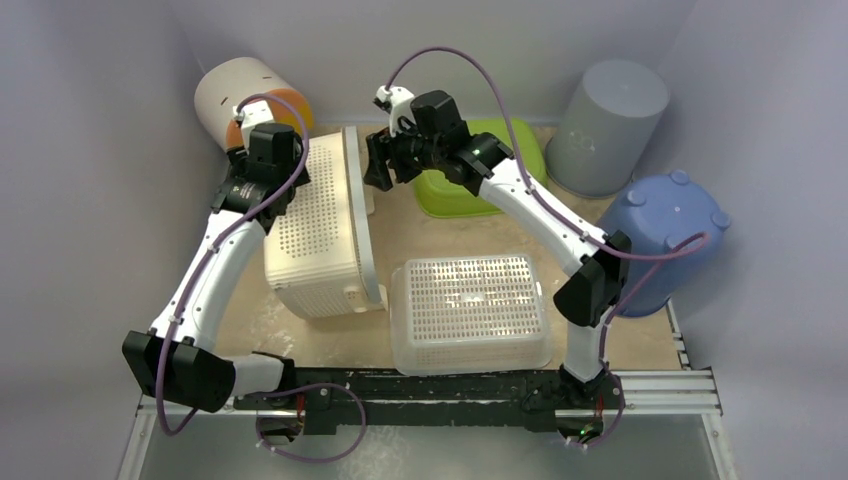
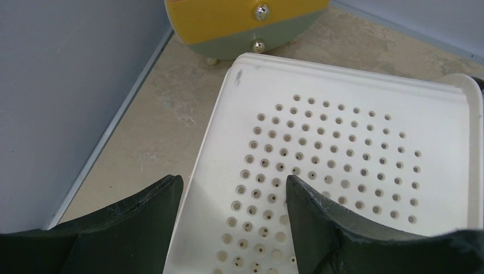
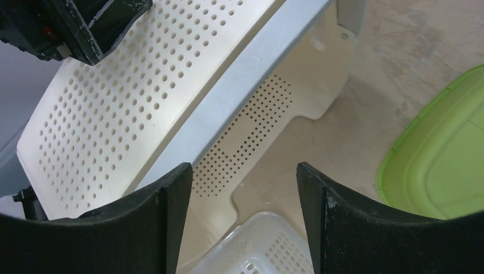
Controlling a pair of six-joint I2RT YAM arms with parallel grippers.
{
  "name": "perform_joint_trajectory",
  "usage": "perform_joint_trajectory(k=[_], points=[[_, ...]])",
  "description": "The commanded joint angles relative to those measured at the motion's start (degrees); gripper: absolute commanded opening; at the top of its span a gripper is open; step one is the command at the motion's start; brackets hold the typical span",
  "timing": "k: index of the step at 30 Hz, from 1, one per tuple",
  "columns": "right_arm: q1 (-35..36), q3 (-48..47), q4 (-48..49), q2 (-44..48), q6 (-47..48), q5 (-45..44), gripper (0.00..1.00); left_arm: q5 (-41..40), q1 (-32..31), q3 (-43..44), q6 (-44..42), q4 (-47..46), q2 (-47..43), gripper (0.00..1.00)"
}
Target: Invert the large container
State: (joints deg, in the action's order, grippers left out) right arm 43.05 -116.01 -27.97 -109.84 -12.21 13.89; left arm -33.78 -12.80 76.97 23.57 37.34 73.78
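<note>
The large cream perforated container (image 1: 315,230) is tipped on its side at left centre, its perforated base facing left and its rimmed opening facing right. My left gripper (image 1: 285,185) is open over its far upper edge. In the left wrist view (image 2: 234,185) its jaws straddle the container's (image 2: 354,148) left edge, and I cannot tell whether they touch it. My right gripper (image 1: 378,168) is open and empty just right of the container's rim (image 3: 251,74). In the right wrist view (image 3: 242,171) nothing lies between its jaws.
A small translucent basket (image 1: 470,310) lies upside down at front centre, close to the large container. A green tub (image 1: 480,170) sits behind the right gripper. A grey bin (image 1: 610,125) and a blue bucket (image 1: 665,240) stand at right. An orange-lidded cylinder (image 1: 245,100) lies at back left.
</note>
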Motion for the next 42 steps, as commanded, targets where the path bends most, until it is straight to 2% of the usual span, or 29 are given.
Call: perform_joint_trajectory(k=[1,13,25,28,32,36,38,42], points=[[0.3,0.2,-1.1,4.7,0.6,-6.4,0.70,0.1,0.5,-0.2,1.1,-3.2,-1.9,0.67],[3.0,-13.7,-6.2,-5.4,1.0,-2.5,0.70,1.6,0.5,-1.7,2.1,-4.6,-1.4,0.67],[4.8,-17.0,-7.0,-9.2,0.1,-3.4,0.69,2.6,0.5,-0.6,1.6,-5.8,-0.2,0.67],[4.9,-16.1,-7.9,-9.2,0.0,-6.0,0.68,3.0,0.5,0.6,1.6,-5.4,-0.3,0.67],[4.5,-10.4,-8.0,-7.0,-0.2,-9.5,0.61,3.3,0.5,4.4,0.7,-4.8,-1.3,0.67],[2.8,-6.1,-7.9,-5.3,-2.4,-12.3,0.42,2.5,0.5,9.4,-0.4,-3.1,-1.3,0.67],[1.6,-3.1,-7.1,-3.8,-3.7,-13.7,0.35,2.1,0.5,10.3,-0.7,-2.7,-1.3,0.67],[-2.0,4.4,-4.3,0.0,-5.9,-15.6,0.34,1.7,0.6,9.5,-0.8,-2.5,-1.8,0.68]])
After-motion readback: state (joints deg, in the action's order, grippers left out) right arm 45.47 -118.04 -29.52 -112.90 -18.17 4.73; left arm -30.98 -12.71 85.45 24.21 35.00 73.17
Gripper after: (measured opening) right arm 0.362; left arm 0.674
